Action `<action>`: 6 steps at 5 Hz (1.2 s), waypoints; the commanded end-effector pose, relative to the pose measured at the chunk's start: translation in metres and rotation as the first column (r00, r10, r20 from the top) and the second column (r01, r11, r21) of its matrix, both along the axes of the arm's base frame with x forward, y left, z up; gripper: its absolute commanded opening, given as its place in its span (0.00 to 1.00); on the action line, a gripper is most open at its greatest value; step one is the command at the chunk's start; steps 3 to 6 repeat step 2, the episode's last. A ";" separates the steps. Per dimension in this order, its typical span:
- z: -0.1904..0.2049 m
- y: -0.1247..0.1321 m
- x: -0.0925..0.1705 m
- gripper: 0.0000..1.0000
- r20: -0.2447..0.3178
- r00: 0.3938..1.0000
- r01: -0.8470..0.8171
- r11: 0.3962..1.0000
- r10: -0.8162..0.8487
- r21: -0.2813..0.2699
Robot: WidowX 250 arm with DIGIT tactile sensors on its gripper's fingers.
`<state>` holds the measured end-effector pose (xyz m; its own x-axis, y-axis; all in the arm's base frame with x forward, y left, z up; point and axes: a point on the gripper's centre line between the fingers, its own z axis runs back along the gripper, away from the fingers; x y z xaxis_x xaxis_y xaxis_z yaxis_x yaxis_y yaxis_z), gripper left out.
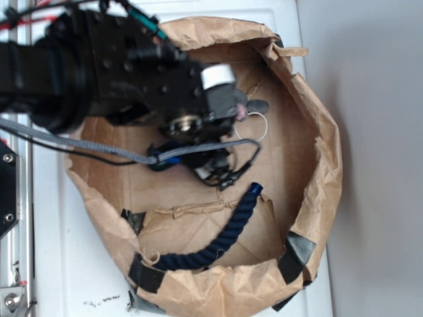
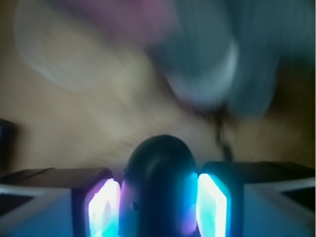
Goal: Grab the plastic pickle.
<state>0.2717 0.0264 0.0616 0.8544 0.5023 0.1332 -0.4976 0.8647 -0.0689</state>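
Note:
In the wrist view the plastic pickle (image 2: 159, 163), dark green and glossy with a rounded end, stands between my two lit pads (image 2: 104, 207) and touches both. My gripper (image 2: 159, 200) is shut on it above the brown paper floor. In the exterior view the black arm reaches in from the upper left, with the gripper (image 1: 215, 168) low over the middle of the paper bag nest (image 1: 317, 191). The arm hides the pickle there.
A long navy twisted rope (image 1: 221, 238) lies curved along the nest's front. A grey plush mouse (image 1: 256, 105), a blur in the wrist view (image 2: 217, 59), sits just beyond the gripper with a white string loop (image 1: 259, 125). Raised crumpled paper walls ring everything.

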 end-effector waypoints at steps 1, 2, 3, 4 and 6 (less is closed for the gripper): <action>0.090 0.006 -0.006 0.00 -0.056 0.998 -0.019 0.986 0.028 0.163; 0.098 0.005 -0.005 0.00 -0.050 0.998 -0.023 0.983 0.032 0.182; 0.098 0.005 -0.005 0.00 -0.050 0.998 -0.023 0.983 0.032 0.182; 0.098 0.005 -0.005 0.00 -0.050 0.998 -0.023 0.983 0.032 0.182; 0.098 0.005 -0.005 0.00 -0.050 0.998 -0.023 0.983 0.032 0.182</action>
